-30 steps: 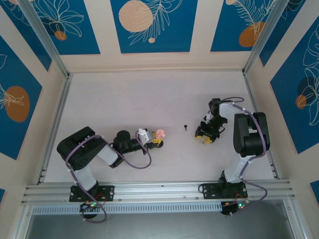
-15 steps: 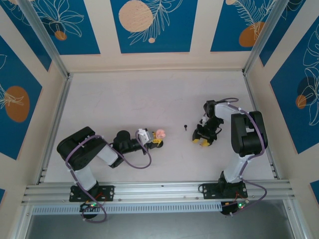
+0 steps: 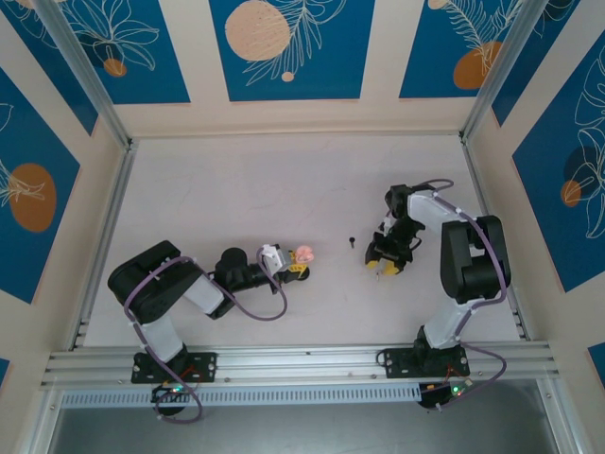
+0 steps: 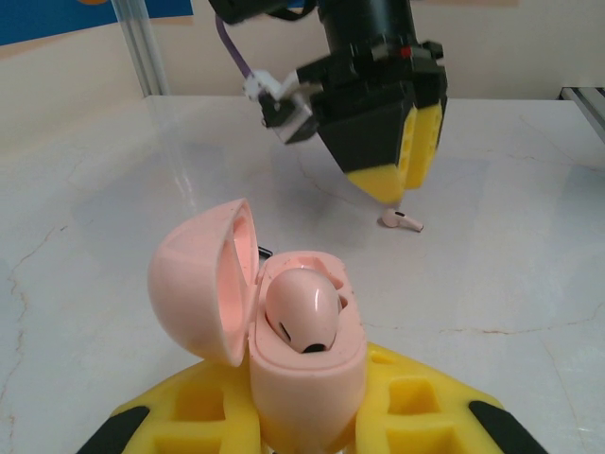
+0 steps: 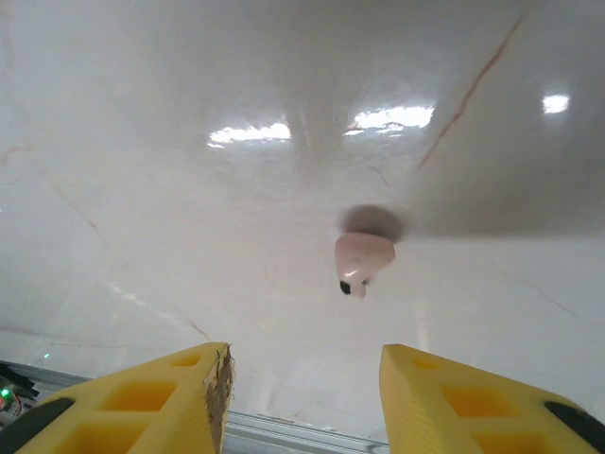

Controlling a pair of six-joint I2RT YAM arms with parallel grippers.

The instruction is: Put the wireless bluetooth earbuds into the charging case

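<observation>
One earbud already sits in its socket inside the pale pink charging case. The case's lid is swung open to the left as the left wrist camera sees it. The left jaws are pinching the case by its lower body, with yellow pads on either side of it. From above, the case shows as a small pink spot at the tip of the left arm, near the middle of the desk.

The loose earbud lies on the desk well apart from the case. It is pink with a dark tip. The right jaws hang over it, spread with nothing between them, and their yellow fingertips are clear of the surface. From the left wrist camera, the loose earbud rests just below and beside those tips.
</observation>
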